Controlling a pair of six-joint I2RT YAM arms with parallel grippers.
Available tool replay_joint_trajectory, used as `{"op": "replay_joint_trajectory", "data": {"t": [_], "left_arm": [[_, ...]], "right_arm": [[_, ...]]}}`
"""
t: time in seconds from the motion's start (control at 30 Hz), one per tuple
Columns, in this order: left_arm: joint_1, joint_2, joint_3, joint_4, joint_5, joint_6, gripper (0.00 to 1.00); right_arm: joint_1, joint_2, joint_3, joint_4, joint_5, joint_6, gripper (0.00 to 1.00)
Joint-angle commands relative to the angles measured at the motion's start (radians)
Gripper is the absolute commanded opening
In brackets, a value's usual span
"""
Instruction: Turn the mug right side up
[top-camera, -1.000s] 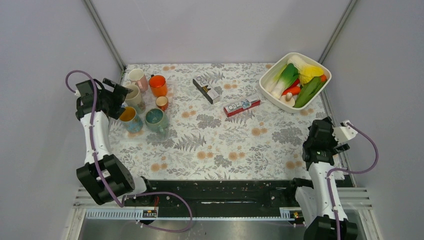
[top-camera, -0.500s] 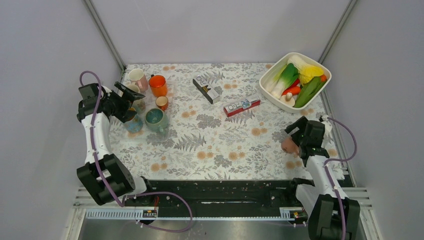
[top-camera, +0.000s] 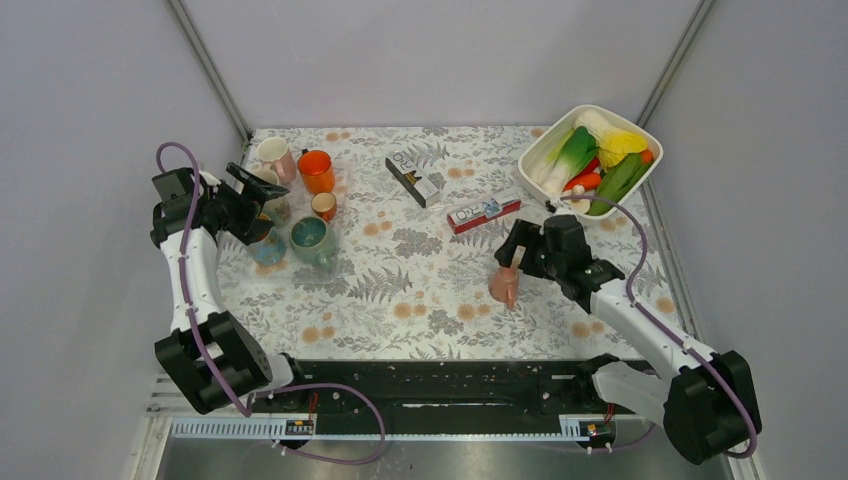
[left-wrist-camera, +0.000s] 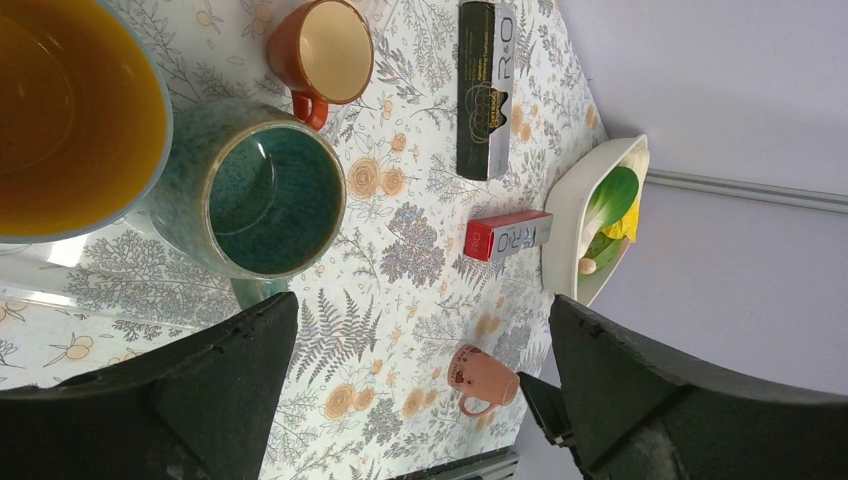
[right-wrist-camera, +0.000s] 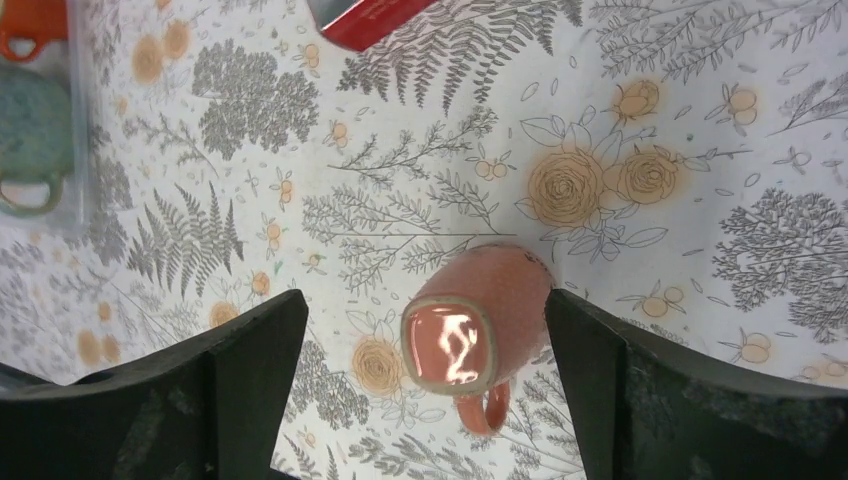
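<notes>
Well, white dish (top-camera: 640, 135) holds vegetables (top-camera: 590, 160); teal mug (left-wrist-camera: 265, 205) empty, just beyond spread-open left gripper (left-wrist-camera: 422, 305); pink mug (right-wrist-camera: 470, 335) upside down beyond wide-open fingers (right-wrist-camera: 240, 400) of right gripper (right-wrist-camera: 425, 300), ungripped.

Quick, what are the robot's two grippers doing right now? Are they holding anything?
Left gripper: open, holding nothing.
Right gripper: open, approaching the pink mug, not gripping it.
</notes>
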Motion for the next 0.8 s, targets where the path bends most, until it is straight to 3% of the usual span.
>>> {"op": "replay_joint_trajectory", "data": {"t": [0.0,0.13,0.3,0.43,0.57,0.77], "left_arm": [[0.008,-0.035,-0.005,0.051,0.046,0.02,0.99],[0.01,-0.043,0.004,0.038,0.052,0.053,0.99],[0.01,-0.08,0.012,0.058,0.032,0.093,0.99],[0.004,-0.112,0.013,0.084,0.038,0.134,0.99],[-0.016,-0.134,0.015,0.094,0.049,0.167,0.98],[-0.042,-0.147,0.014,0.09,0.07,0.199,0.95]], "right_arm": [[0.088,0.053,0.221,-0.318,0.093,-0.192,0.99],[0.207,0.102,0.276,-0.538,0.252,-0.149,0.99],[0.387,0.08,0.213,-0.543,0.394,-0.036,1.0],[0.406,0.076,0.123,-0.442,0.482,0.034,0.99],[0.407,0.11,0.064,-0.26,0.465,0.03,0.91],[0.407,0.207,0.035,-0.081,0.424,0.005,0.65]]}}
